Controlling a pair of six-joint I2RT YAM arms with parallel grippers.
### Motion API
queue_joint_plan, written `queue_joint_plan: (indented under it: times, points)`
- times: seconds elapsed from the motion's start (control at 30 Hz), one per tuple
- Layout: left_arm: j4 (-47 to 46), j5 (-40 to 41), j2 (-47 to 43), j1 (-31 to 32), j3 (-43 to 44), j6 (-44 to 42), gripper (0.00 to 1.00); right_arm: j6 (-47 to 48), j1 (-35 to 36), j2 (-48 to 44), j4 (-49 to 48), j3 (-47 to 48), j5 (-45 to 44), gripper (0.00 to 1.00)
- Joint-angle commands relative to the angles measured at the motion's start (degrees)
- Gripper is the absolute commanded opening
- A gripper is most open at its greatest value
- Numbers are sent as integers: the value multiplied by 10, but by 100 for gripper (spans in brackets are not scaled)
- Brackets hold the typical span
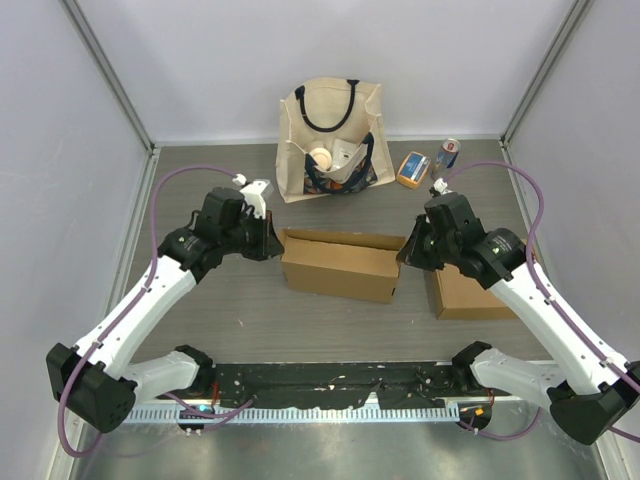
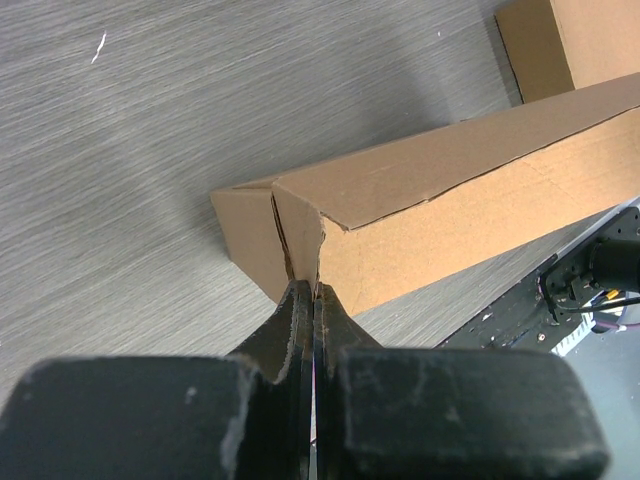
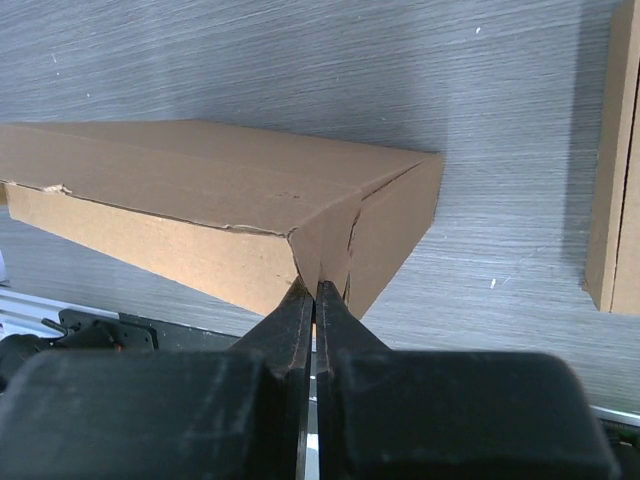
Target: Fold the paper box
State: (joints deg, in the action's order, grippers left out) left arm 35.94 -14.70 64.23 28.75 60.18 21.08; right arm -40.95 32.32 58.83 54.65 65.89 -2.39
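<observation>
Far centre: canvas tote [image 1: 330, 140], small mixed items inside. Centre of grey wood-grain surface [image 1: 240, 320]: paper box [image 1: 340, 265], long brown cardboard, top open. left tool [image 2: 314, 292] fully shut, tips on left end seam; right tool [image 3: 316, 287] shut, tips on right end corner. flat cardboard piece [image 1: 465, 298] just right of it; bare strip on near side.

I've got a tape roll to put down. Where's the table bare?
Bare: the strip between the box and the arm bases, and the back-left corner beside the bag. Crowded: back right, with the packet and can, and both box ends.
</observation>
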Motion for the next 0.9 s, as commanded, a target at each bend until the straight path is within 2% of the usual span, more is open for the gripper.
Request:
queue_joint_plan:
  times: [0.0,0.4,0.8,0.87]
  points:
    - [15,-9,3,9,-14,7,0,-13,-8,-14,-48,4,34,1]
    - [18,-3,5,10,-20,1,0,23,-39,-13,-41,-14,93,1]
    - [13,-5,5,10,-27,3,0,107,-39,-27,-37,-86,89,1]
    - [13,-3,4,10,-28,3,0,120,-40,-28,-30,-87,65,1]
